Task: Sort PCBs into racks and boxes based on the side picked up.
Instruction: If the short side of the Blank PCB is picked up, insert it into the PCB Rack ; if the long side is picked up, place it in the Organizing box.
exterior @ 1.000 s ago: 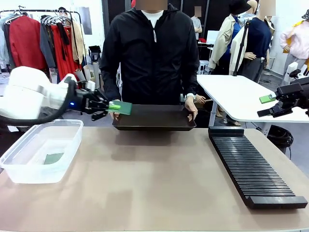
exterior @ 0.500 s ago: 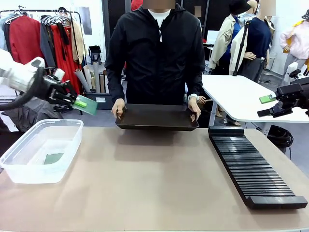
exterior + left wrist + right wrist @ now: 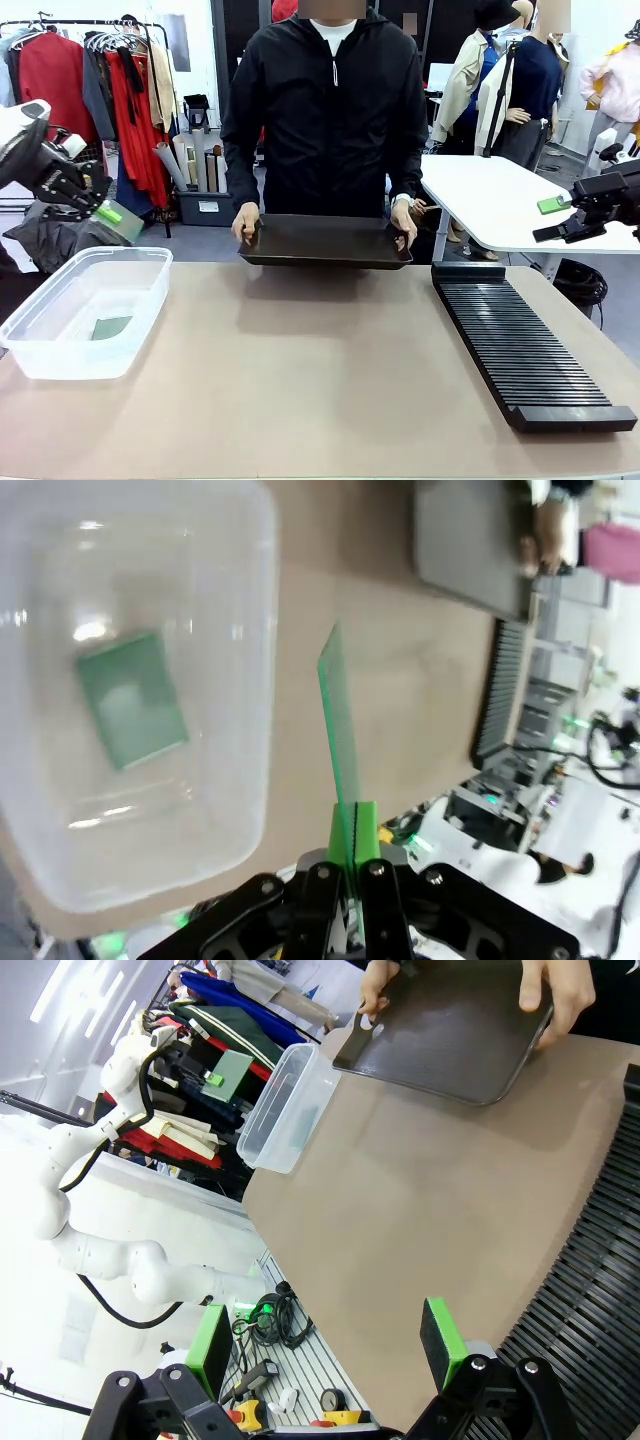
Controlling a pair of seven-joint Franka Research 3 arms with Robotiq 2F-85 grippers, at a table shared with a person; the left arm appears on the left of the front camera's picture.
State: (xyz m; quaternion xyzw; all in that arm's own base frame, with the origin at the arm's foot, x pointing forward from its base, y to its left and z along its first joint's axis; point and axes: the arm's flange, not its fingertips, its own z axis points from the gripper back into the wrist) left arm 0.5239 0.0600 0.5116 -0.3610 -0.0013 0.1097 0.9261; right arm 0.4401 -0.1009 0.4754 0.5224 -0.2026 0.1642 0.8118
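Risk here, as we see it, is a sloppy drop: the left gripper (image 3: pixel 352 852) has its green pads clamped on just the bottom edge of a PCB (image 3: pixel 340 730), so most of the board sticks out unsupported and could swing or slip if the arm jerks. In the left wrist view the board stands edge-on above the brown tabletop (image 3: pixel 320 380), just off the 3 o'clock rim of the clear plastic box (image 3: pixel 262 680), not over the inside, so letting go now would probably bounce it off the rim or land it on the table. A second PCB (image 3: pixel 132 698) already lies flat on the box floor, toward 9 o'clock. From the front, the left arm sits high at about 10 o'clock, behind and above the box's far corner, wrist tipped down toward it. The right gripper (image 3: pixel 325 1345) hangs with its jaws wide apart and nothing between them, over the near table edge, with the slotted black rack (image 3: pixel 520 345) at 4 o'clock in its own view. The person's hands (image 3: pixel 246 222) hold the black tray (image 3: pixel 325 243) at 12 o'clock, well clear of both arms.
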